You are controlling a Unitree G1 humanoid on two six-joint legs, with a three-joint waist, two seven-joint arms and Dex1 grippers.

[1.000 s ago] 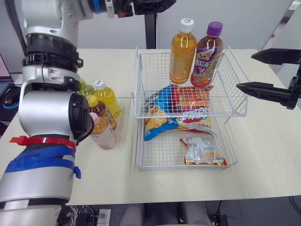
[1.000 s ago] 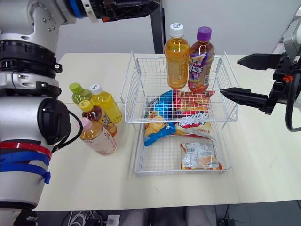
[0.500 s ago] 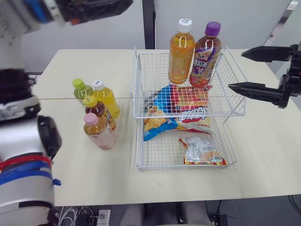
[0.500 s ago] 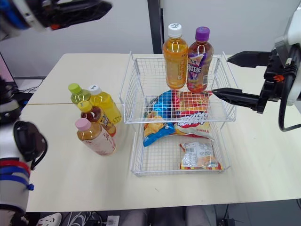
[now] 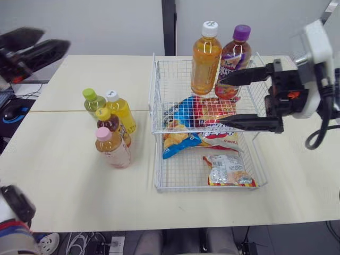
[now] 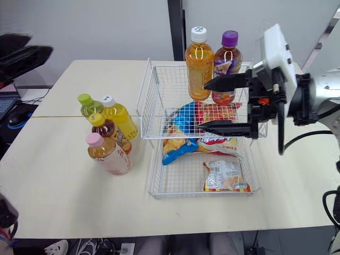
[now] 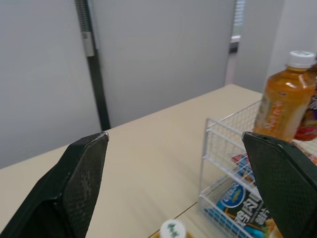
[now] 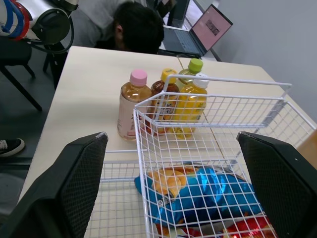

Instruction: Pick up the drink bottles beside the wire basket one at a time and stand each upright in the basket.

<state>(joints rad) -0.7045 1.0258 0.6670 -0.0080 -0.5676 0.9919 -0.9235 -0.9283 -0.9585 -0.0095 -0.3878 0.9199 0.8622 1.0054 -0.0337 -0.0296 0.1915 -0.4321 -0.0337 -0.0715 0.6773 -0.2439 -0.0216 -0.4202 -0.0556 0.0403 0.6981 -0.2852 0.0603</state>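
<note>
In the head view, a two-tier wire basket (image 5: 154, 95) is seen on a table (image 5: 79, 191). In the basket's upper tier, an orange bottle (image 5: 206, 58) and a purple-capped bottle (image 5: 237, 45) are stood upright at the far side, with blue and red snack bags (image 5: 199, 111) lying in the tier below. A small packet (image 5: 228, 170) is laid in the lower tier. Four bottles are grouped upright just beside the basket's left side: a green-capped bottle (image 5: 93, 101), a white-capped bottle (image 5: 121, 110), a yellow-capped bottle (image 5: 112, 125) and a pink-capped bottle (image 5: 111, 150). The right gripper (image 5: 219, 102) is held over the upper tier, its fingers spread and empty. The left gripper (image 5: 56, 36) is raised well to the left of the basket.

In the left wrist view, that gripper's fingers (image 7: 79, 188) are seen wide apart, nothing between them; the orange bottle is seen standing in the basket.

In the right wrist view, the fingers (image 8: 74, 183) are likewise parted. The four bottles are seen just outside the basket's wall, with a person's head (image 8: 138, 27) and a laptop (image 8: 205, 29) farther off.
</note>
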